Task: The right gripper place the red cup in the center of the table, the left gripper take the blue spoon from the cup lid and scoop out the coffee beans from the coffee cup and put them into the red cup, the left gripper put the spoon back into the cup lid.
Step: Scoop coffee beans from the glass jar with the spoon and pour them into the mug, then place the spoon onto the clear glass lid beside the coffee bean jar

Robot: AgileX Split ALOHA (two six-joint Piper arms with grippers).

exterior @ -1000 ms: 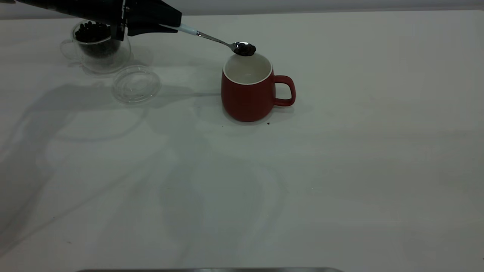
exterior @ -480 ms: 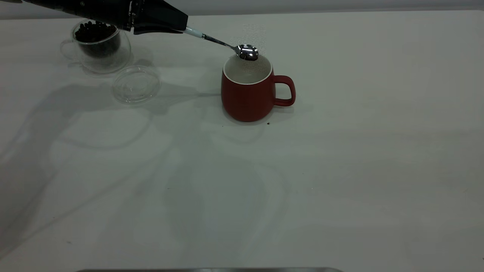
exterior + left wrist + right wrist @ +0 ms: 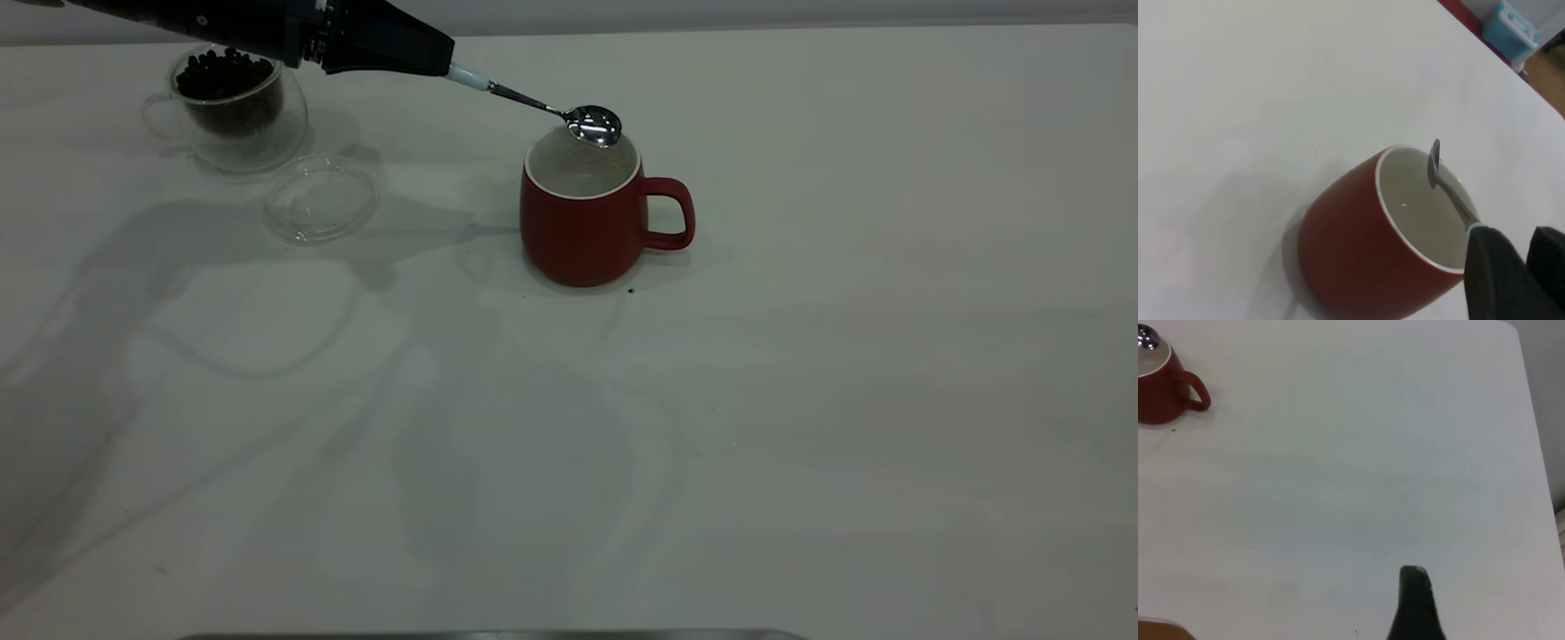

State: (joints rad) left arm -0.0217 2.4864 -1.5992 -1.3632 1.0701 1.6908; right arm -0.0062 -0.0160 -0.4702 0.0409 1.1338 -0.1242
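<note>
The red cup point(image 3: 582, 227) stands upright mid-table with its handle toward the right arm's side. My left gripper point(image 3: 443, 66) is shut on the blue spoon point(image 3: 569, 116) by its pale blue handle. The spoon's silver bowl hangs tilted over the cup's far rim, and no beans show in it. In the left wrist view the spoon point(image 3: 1448, 183) reaches over the cup point(image 3: 1365, 247), whose visible inside is white. The coffee cup point(image 3: 227, 116) holds coffee beans point(image 3: 218, 73) at the far left. The clear cup lid point(image 3: 320, 197) lies beside it, bare. My right gripper point(image 3: 1415, 600) is parked far from the cup point(image 3: 1158, 390).
The white table point(image 3: 800, 400) stretches wide in front of and to the right of the red cup. A tiny dark speck point(image 3: 631, 290) lies by the cup's base. A grey edge point(image 3: 489, 635) runs along the near side.
One second ago the spoon carried a heap of beans above the cup. Since then the left gripper has shifted slightly right, the spoon has tipped, and its bowl shows bare.
</note>
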